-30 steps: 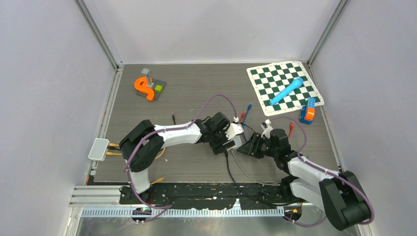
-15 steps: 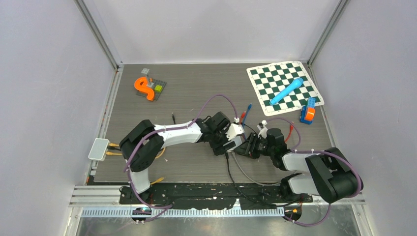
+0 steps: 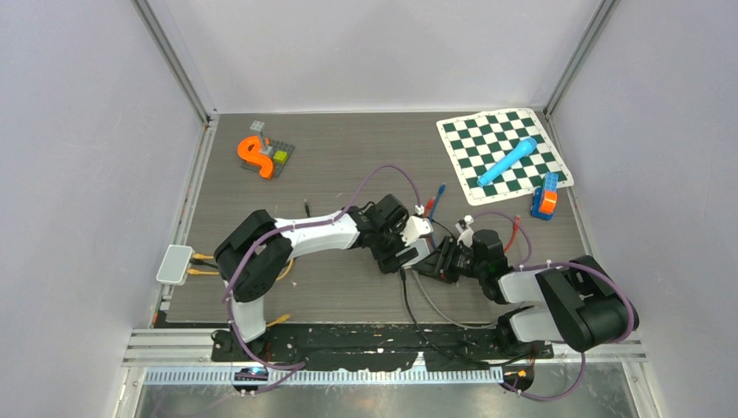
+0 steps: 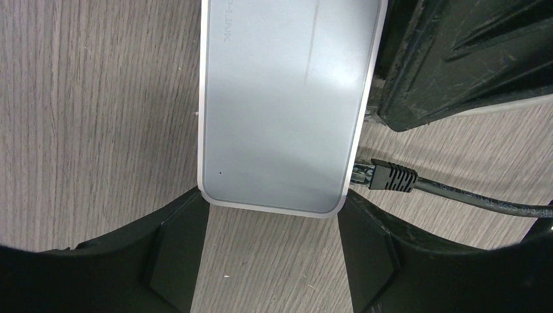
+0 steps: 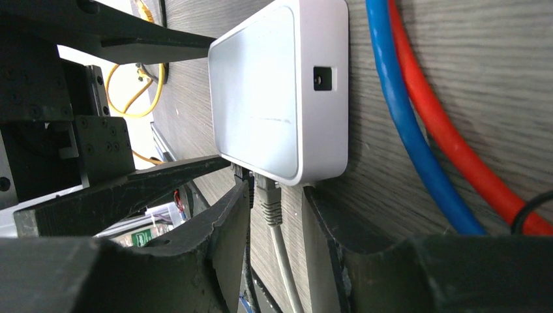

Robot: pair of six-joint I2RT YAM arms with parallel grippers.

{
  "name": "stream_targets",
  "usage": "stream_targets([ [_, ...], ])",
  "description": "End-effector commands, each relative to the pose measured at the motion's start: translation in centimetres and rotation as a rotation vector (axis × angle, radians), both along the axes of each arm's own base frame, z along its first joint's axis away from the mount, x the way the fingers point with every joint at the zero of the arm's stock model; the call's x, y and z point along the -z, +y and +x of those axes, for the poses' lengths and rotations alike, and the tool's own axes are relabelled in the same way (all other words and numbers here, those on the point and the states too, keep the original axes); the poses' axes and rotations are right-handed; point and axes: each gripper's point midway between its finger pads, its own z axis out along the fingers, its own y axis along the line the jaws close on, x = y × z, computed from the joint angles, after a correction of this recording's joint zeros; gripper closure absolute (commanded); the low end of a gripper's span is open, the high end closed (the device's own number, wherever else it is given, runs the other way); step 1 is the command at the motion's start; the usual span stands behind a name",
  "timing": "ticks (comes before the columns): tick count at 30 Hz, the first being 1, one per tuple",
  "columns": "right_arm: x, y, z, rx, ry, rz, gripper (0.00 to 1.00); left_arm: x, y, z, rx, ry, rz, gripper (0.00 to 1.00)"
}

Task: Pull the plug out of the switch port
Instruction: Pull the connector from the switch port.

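The switch lies flat on the table, between the two arms. The left gripper is clamped on one end of it, a finger against each corner. A black plug and a grey plug sit in ports on its side. The right gripper straddles the grey plug, jaws apart, with a gap on either side. A blue cable and a red cable run past the switch.
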Motion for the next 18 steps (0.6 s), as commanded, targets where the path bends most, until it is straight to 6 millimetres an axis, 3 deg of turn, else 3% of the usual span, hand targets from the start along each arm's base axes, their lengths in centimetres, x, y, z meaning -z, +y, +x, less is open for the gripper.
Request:
stream_targets([
  [1,0.0,0.0,-0.4,0.010,-0.007,0.018,0.57,-0.8,-1.0,0.3,-0.007,0.017,-0.047,0.58],
  [11,-1.1,0.5,1.0,0.066,0.002,0.071,0.60,-0.8,-1.1,0.1,-0.019,0.023,-0.063,0.58],
  [18,-1.2,0.9,0.9,0.096,0.050,0.140,0.61,-0.5,-0.8,0.0,-0.025,0.026,-0.055,0.59],
])
